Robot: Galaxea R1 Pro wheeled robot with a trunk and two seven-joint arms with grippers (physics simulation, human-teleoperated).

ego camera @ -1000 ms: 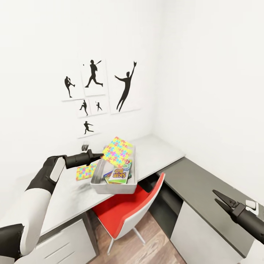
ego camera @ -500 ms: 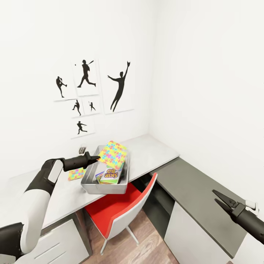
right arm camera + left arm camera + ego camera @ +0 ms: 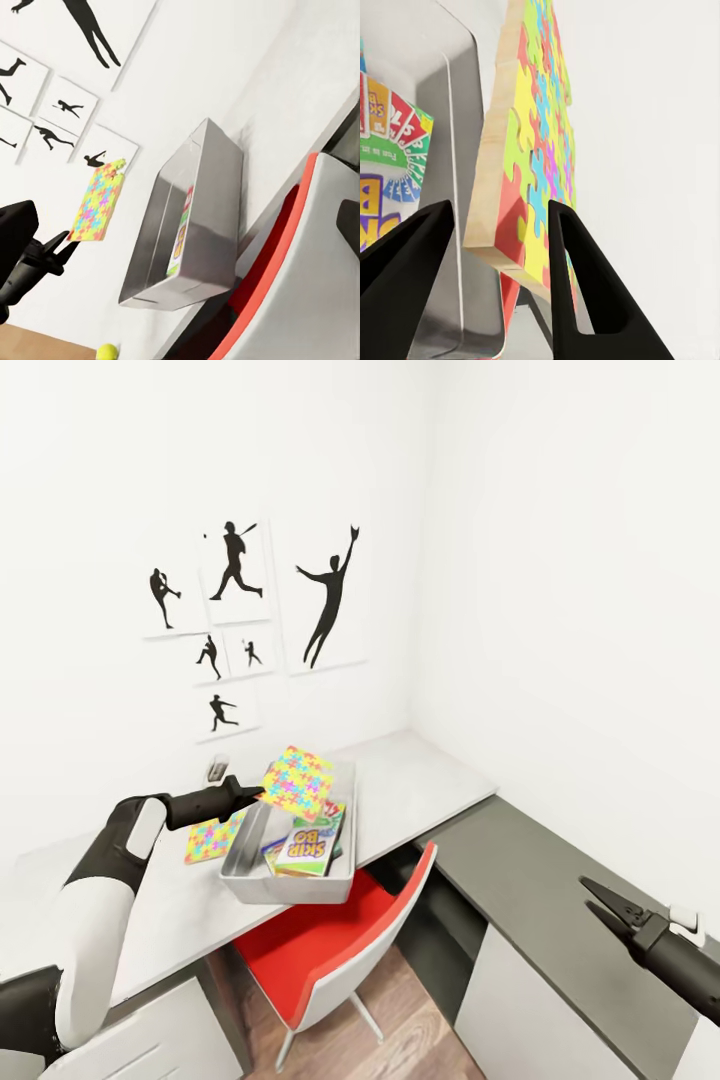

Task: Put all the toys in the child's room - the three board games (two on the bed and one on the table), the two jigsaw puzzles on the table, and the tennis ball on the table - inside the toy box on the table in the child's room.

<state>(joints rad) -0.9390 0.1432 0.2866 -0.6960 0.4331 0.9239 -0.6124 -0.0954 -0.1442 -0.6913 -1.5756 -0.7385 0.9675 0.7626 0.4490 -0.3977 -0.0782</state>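
One left arm (image 3: 95, 900) outstretched, fingers (image 3: 257, 792) clamping puzzle (image 3: 296, 782)

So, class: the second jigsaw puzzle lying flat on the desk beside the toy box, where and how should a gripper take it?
Probably by a free edge: the flat puzzle lies thin on the table, so pinch across its thickness from the side away from the toy box.

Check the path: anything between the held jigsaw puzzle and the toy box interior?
Nothing visible blocks it. The left gripper holds the jigsaw puzzle tilted above the open toy box; below it lie only the board games already inside, with space beside them.
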